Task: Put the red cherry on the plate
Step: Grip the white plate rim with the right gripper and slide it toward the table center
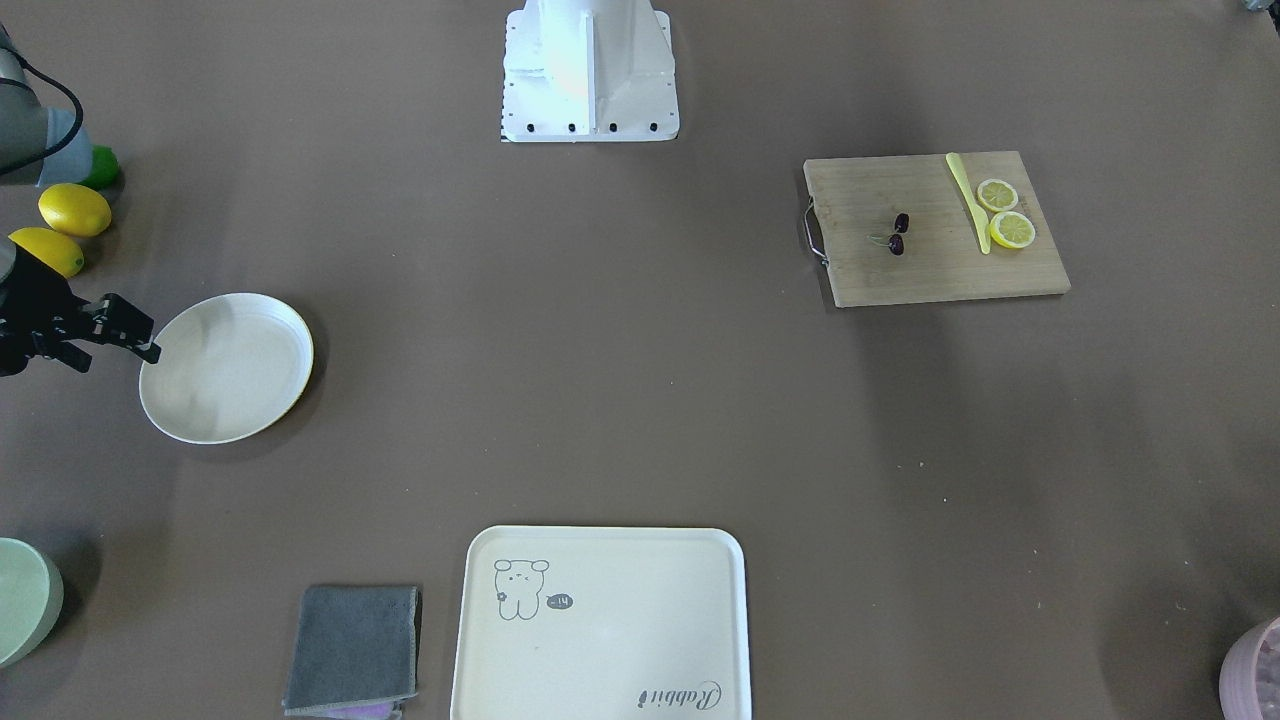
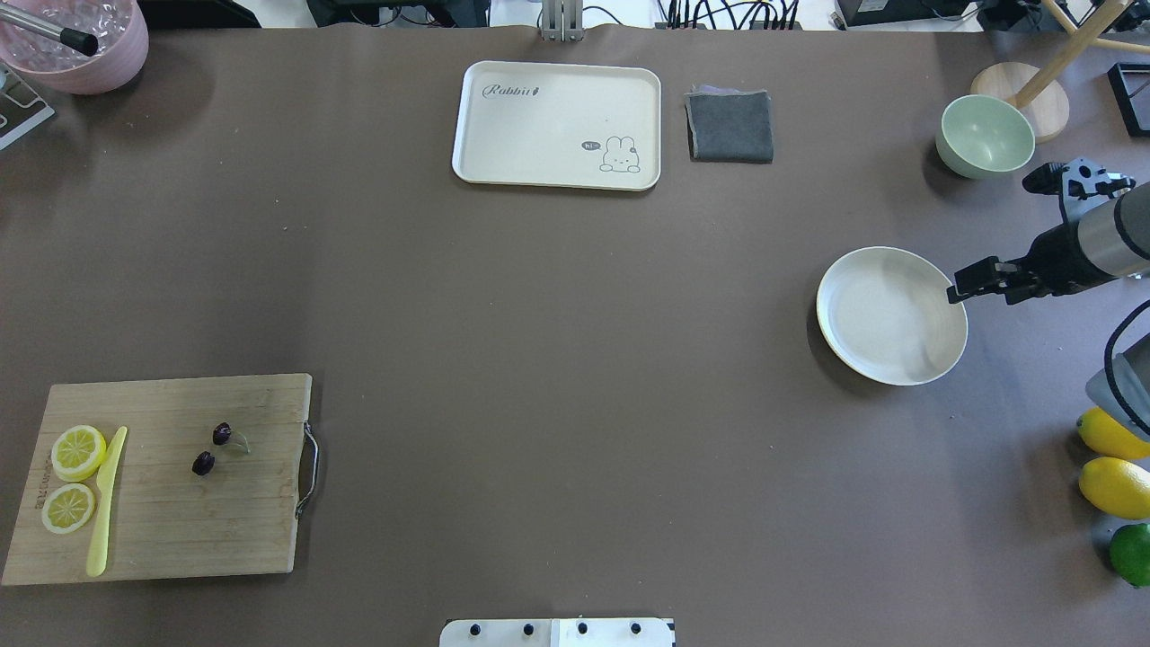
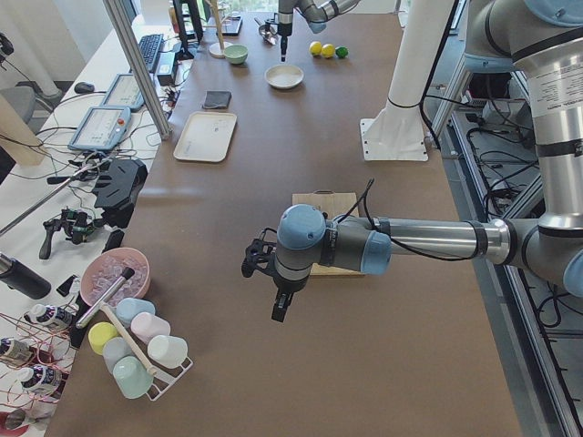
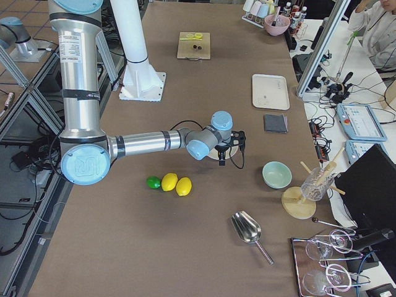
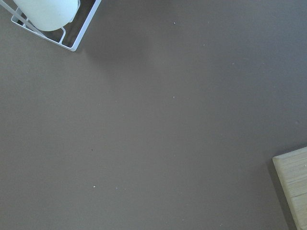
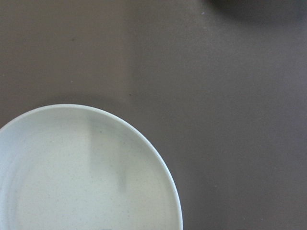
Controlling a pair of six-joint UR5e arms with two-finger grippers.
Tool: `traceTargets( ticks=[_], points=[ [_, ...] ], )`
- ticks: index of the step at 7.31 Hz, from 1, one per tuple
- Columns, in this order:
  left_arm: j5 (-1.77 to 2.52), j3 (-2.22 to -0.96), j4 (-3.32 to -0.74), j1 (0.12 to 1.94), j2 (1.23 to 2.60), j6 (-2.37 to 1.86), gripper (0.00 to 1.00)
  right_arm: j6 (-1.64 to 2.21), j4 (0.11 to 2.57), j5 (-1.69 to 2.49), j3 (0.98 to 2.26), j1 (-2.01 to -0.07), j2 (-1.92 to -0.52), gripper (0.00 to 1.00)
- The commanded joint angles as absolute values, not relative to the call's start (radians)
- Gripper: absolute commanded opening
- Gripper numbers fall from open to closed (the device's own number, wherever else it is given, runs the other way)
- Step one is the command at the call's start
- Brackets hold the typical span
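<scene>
You were working in a robotics lab: beside the brown-covered table (image 3: 364,364) stood teach pendants (image 3: 98,127), a keyboard (image 3: 150,50) and tangled cables (image 2: 719,13). On that table, a white arm pedestal (image 3: 393,137) was bolted, with aluminium frame posts (image 3: 137,64) along its edge.

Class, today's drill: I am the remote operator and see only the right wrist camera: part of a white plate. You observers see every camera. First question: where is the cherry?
Observer: The red cherry lies on a wooden cutting board, far across the table on the robot's left side.
Operator: Anything else on that board?
Observer: Two lemon slices and a yellow knife, at the end away from the cherry.
Operator: Which claw is closer to it?
Observer: The left claw; it hangs over the table near the board, while the right claw is at the edge of the plate.
</scene>
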State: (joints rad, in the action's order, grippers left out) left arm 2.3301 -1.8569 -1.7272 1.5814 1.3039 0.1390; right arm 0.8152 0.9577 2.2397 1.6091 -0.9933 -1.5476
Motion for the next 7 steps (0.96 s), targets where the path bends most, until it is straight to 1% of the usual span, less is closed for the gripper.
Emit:
traceTargets(
  ticks=[1,2,3,4,5,6,7],
  points=[
    [2.33,-1.855,-1.727,1.583,1.304,0.138,0.98,0.818,0.957,2.235,1.576,-0.959,-1.525,0.78],
    [2.33,-1.855,-1.727,1.585,1.304,0.138,0.98,0.818,0.957,2.233,1.574,-0.959,-1.525,0.71],
    [2.33,-1.855,-1.727,1.583,1.304,0.138,0.98,0.818,0.959,2.232,1.566,-0.959,-1.525,0.54],
    [2.33,-1.855,-1.727,1.583,1.304,0.138,0.98,0.818,0.959,2.232,1.56,-0.959,-1.525,0.29],
    [2.332,-1.855,-1.726,1.583,1.302,0.138,0.98,0.818,0.959,2.233,1.556,-0.959,-1.523,0.01],
    [2.403,-1.853,-1.718,1.582,1.304,0.097,0.98,0.819,0.959,2.243,1.558,-0.959,-1.523,0.0],
    [2.452,-1.852,-1.748,1.582,1.304,-0.043,0.98,0.827,0.963,2.255,1.562,-0.959,-1.497,0.0]
  ],
)
